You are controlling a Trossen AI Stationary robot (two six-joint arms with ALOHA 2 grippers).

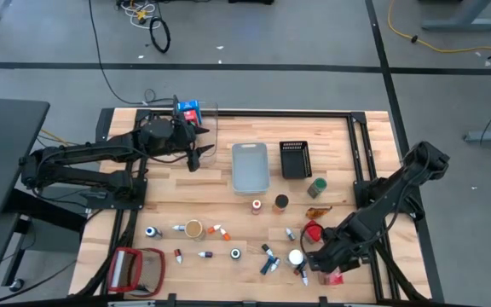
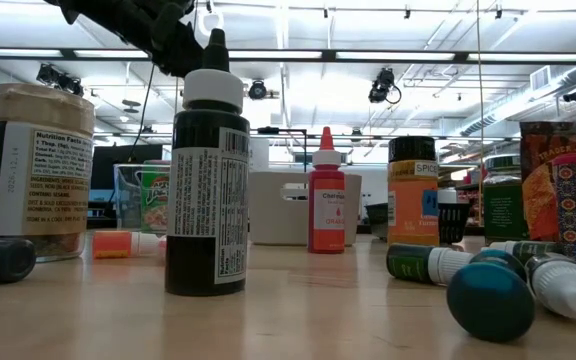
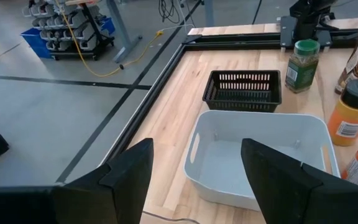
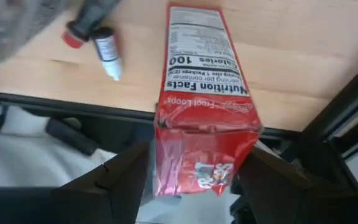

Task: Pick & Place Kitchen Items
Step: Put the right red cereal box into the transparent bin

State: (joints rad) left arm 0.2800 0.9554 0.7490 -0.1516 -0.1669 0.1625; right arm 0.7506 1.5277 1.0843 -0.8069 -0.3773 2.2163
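My right gripper [image 1: 326, 263] is at the table's near right corner, shut on a red cereal carton [image 4: 204, 81] whose nutrition panel faces the wrist camera. My left gripper [image 1: 196, 157] hovers open at the far left with nothing between its fingers. It is beside a clear bin [image 1: 207, 124] that holds a blue carton [image 1: 190, 111]. Several small bottles and jars [image 1: 228, 230] lie or stand along the table's near part. Two little bottles [image 4: 98, 40] lie on the wood to the left of the red carton. My right gripper pinches the red carton near its crumpled end [image 4: 197, 155], one finger on each long side. The fingers slant down from above and lie across the carton. The carton points away from the fingers toward the table top; I cannot tell whether its far end rests on the wood.
A grey bin [image 1: 250, 166] and a black basket [image 1: 295, 159] stand at the table's middle far part, with a green-lidded jar [image 1: 316, 188] and orange jars [image 1: 278, 203] near them. A red-framed flat object [image 1: 130, 269] lies at the near left. The black table frame [image 4: 73, 102] runs right under my right gripper.
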